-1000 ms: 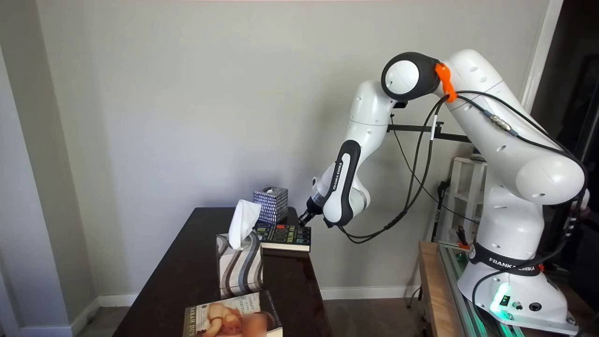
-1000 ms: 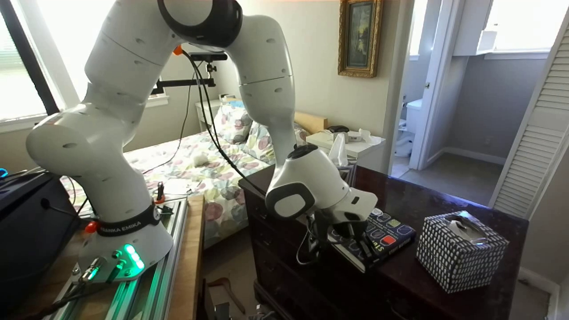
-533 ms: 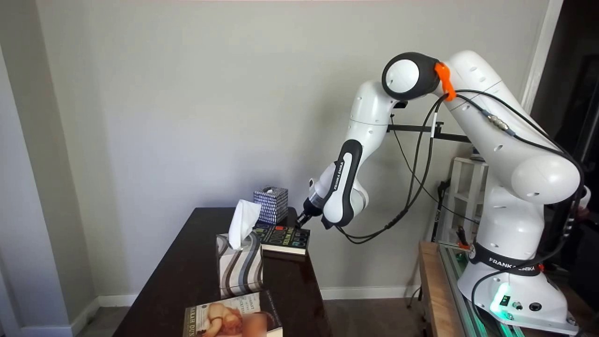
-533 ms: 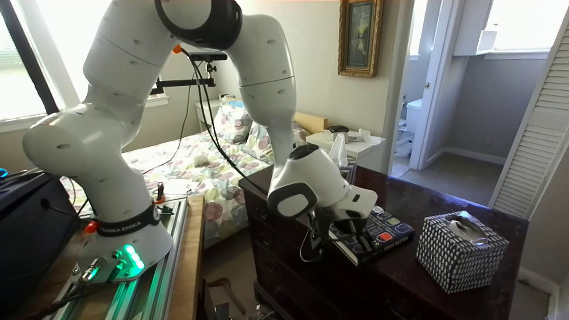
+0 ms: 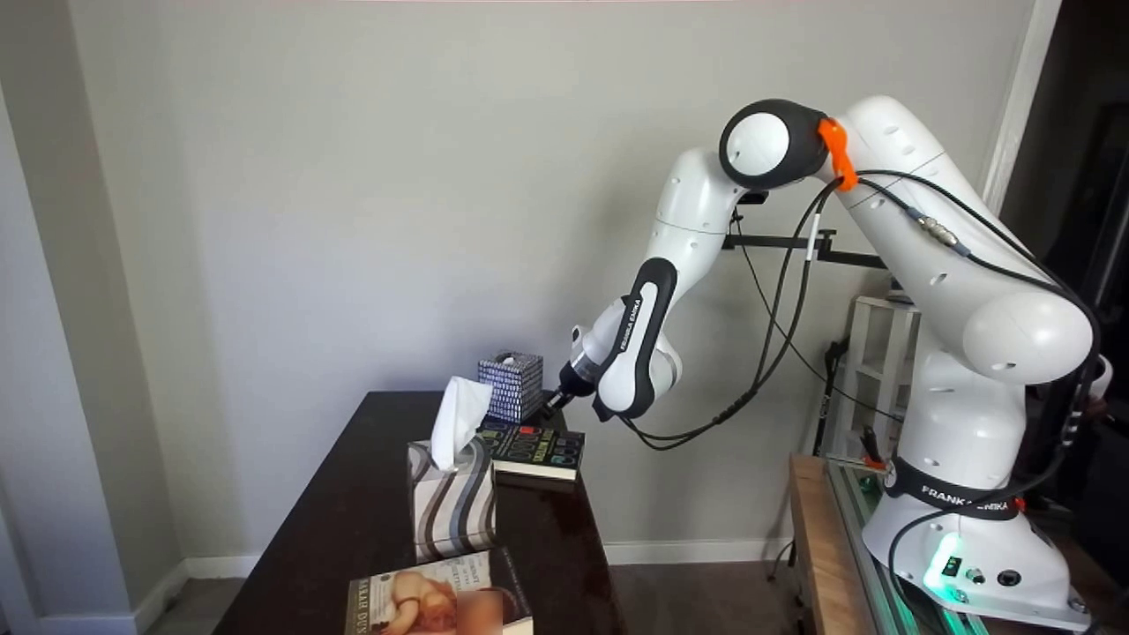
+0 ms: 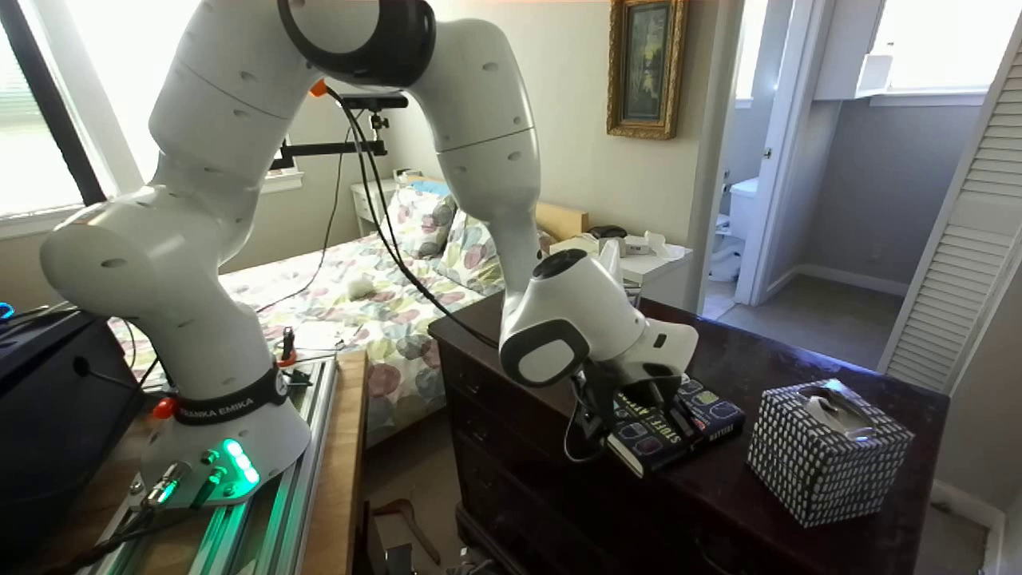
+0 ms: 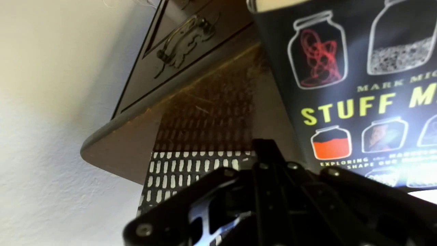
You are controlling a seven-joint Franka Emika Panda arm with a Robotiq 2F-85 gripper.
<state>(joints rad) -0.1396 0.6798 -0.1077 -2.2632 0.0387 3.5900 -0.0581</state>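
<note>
The closed-up black gripper point(image 7: 266, 145) has neared the cuboid black-and-white tissue box point(image 6: 822, 455). A jar-printed black book point(image 7: 355, 102) flanks the gripper.

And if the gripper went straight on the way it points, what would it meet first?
The gripper would probably meet the dresser top first, between the dark book and dash-patterned tissue box, though depth is unclear.

both exterior views share the dresser point(image 5: 353, 503) from opposite ends; the wrist view looks down close on the book point(image 7: 353, 94).
</note>
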